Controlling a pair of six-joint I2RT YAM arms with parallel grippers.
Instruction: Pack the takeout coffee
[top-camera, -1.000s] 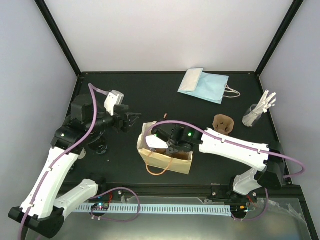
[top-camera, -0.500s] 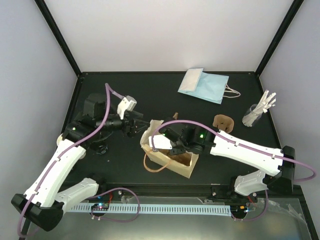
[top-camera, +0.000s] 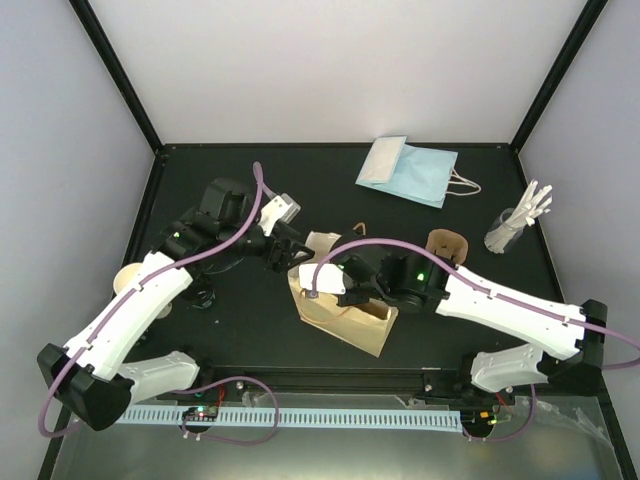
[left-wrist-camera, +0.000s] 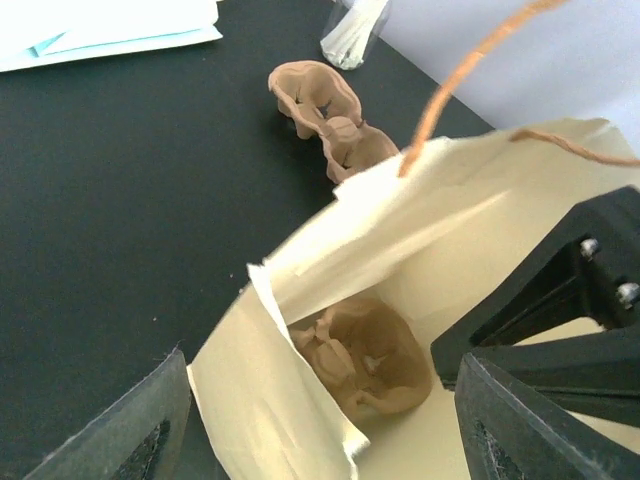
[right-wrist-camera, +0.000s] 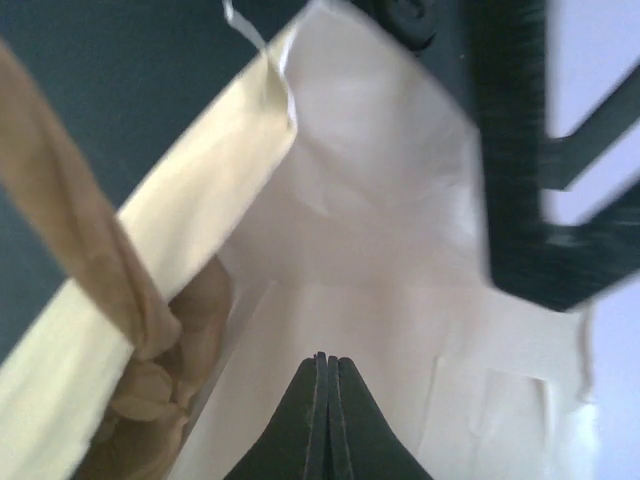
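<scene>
Top external: takeout coffee (top-camera: 200, 296), seemingly the dark-lidded cup, stands on worktop (top-camera: 250, 190) at 9 o'clock of tan paper bag (top-camera: 340, 318), outside it. Left end effector (top-camera: 288, 250) released at bag mouth; right end effector (top-camera: 335, 285) clenched inside rim.

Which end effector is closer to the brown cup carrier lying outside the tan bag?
Right. The right end effector is at the tan bag's mouth, left of the carrier; the left end effector is beyond the bag's left edge, farther off.
</scene>
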